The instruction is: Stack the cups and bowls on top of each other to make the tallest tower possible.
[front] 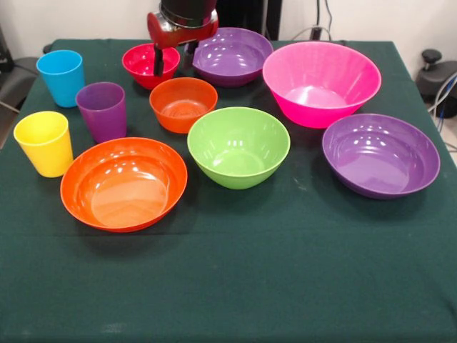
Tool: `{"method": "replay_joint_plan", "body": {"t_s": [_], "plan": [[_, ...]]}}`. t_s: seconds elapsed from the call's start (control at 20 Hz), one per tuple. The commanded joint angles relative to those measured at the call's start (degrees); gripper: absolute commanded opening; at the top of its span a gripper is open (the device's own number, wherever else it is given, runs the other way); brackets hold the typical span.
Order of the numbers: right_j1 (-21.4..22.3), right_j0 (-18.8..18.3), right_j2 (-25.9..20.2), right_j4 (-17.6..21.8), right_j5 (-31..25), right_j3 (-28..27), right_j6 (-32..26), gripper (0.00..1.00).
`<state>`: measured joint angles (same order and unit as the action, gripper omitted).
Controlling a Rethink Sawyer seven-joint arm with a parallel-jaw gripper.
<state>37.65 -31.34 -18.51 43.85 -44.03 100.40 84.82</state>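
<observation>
All cups and bowls stand singly on the dark green cloth; nothing is piled. At the left are the blue cup (61,77), the purple cup (102,111) and the yellow cup (44,143). The small red bowl (141,63) and a purple bowl (232,56) stand at the far side. The small orange bowl (183,103), green bowl (238,146), wide orange bowl (123,184), pink bowl (321,82) and second purple bowl (380,153) fill the middle. My gripper (174,56) is open and low between the red bowl and the far purple bowl, one finger (158,61) over the red bowl's right rim.
The table (235,286) has a broad bare strip of cloth along its near side. Black equipment (439,75) stands off the table at the right. Cables hang at the far right behind the table.
</observation>
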Motion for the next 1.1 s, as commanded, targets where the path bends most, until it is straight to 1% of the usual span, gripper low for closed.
{"method": "replay_joint_plan", "body": {"t_s": [0.05,0.4,0.6,0.85,1.1], "plan": [[0.44,0.77,-6.07,-0.27,-6.88,-4.13,-13.11,1.00],[0.92,0.14,-7.55,-0.34,-9.80,-6.26,-14.37,1.00],[-0.39,-0.15,-8.38,0.22,-10.57,-8.24,-14.74,1.00],[-2.64,-0.57,-9.72,0.79,-12.66,-12.03,-16.97,1.00],[-2.84,-2.12,-10.89,1.33,-13.53,-13.62,-19.67,1.00]]}}
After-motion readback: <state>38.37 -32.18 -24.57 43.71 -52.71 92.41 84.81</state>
